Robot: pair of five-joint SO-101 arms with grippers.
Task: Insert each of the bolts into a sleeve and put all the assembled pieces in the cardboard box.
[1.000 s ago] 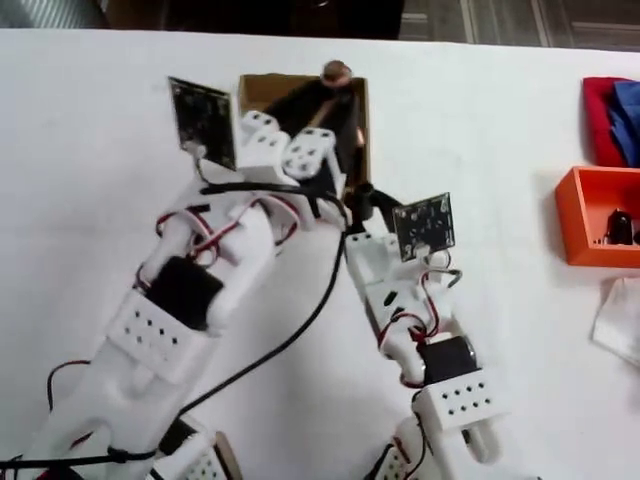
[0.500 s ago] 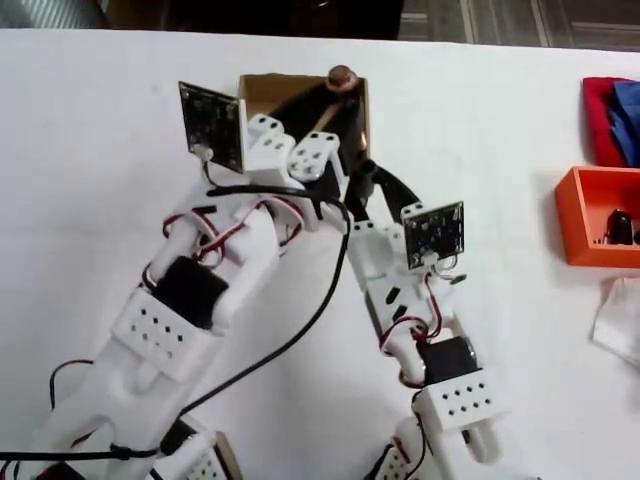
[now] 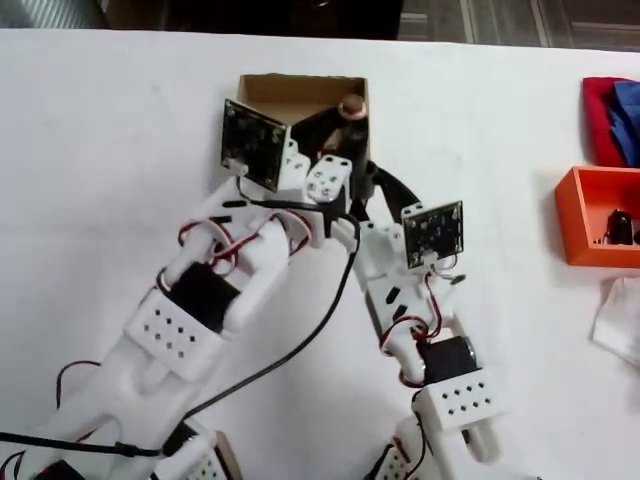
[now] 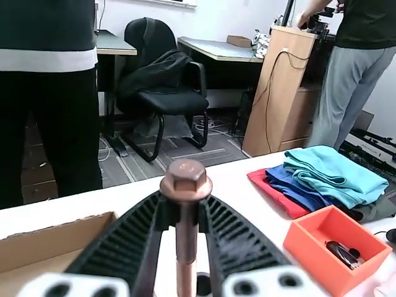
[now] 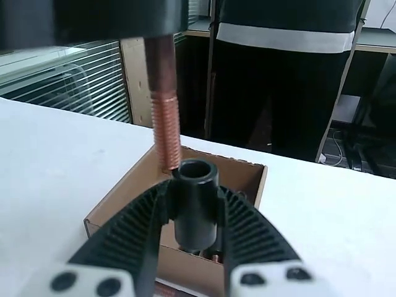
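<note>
White table (image 3: 480, 110) runs across the high view, with an office of desks and a black chair behind it in the wrist views.

Both arms lie across the table's middle, reaching toward its far edge. The left arm (image 3: 200, 300) is the bulkier in the high view. The right arm (image 3: 420, 320) lies just beside it.

A cardboard box (image 3: 290, 88) sits open-topped at the middle of the far edge. An orange bin (image 3: 590, 215) stands at the right edge with a small dark item (image 4: 340, 252) inside it. Red and blue cloths (image 3: 610, 110) are piled beyond the bin, toward the far right corner.

The left gripper (image 4: 185, 207) hangs over the box's right side. Its jaws are nearly closed, pinching the bolt (image 4: 185, 179) just under its hexagonal head. The right gripper (image 5: 195, 189) sits at the box's near right corner. Its jaws are a little apart, clamped around the sleeve (image 5: 195, 210).

That black sleeve stands upright with its open mouth upward. The copper bolt hangs close to upright, thread down. Its tip is level with the sleeve's rim, just beside the mouth and not inside it. Whether tip and rim touch cannot be told.
</note>
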